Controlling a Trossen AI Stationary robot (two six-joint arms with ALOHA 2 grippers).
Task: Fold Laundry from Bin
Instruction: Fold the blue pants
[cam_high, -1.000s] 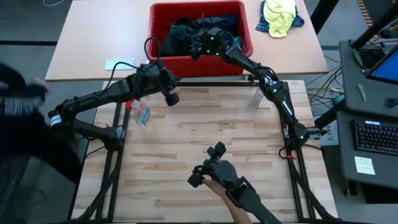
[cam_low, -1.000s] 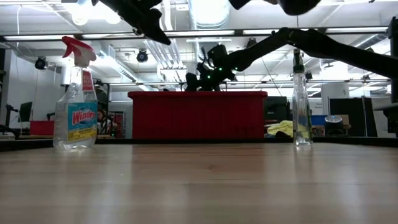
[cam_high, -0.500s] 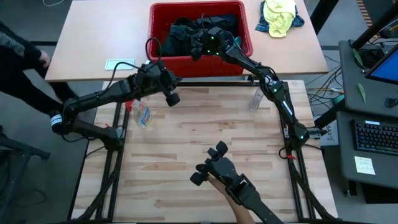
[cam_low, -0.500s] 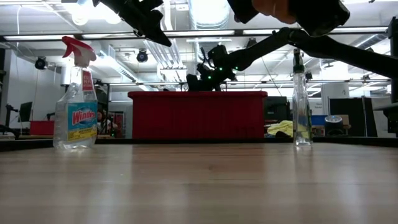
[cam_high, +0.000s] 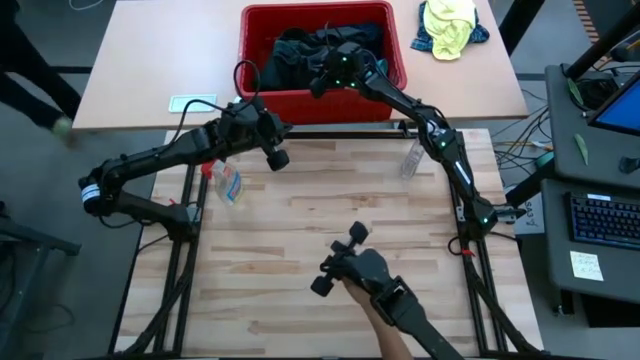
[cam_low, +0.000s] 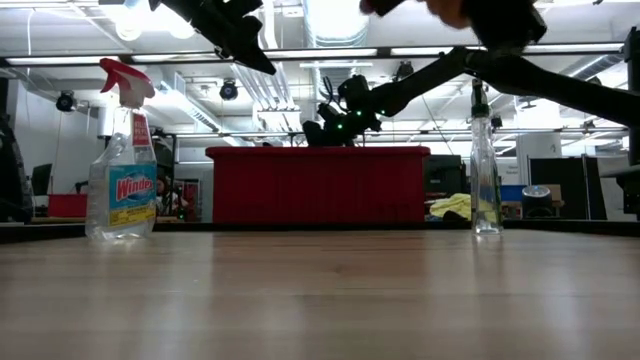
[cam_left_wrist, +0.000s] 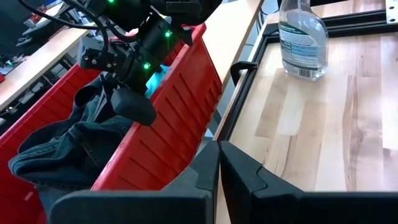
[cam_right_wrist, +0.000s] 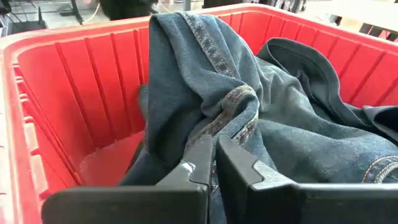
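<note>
Right wrist view: the right end effector (cam_right_wrist: 213, 155) has its fingers pinched together on a fold of a dark blue-grey garment (cam_right_wrist: 249, 118) lying in the red bin (cam_right_wrist: 56, 81). Judged step: the first pick, drawing one piece of laundry out before any folding. The next move calls for a lift high enough to clear the bin's rim, then a carry over to the bare wooden worktop (cam_high: 300, 215). Other dark garments lie tangled beneath and may drag along. High view: the left end effector (cam_high: 277, 157), closed and empty, hangs just beside the bin's near wall. A spray bottle (cam_high: 226, 183) and a clear bottle (cam_high: 410, 158) stand at the worktop's sides, flanking the carry path.
</note>
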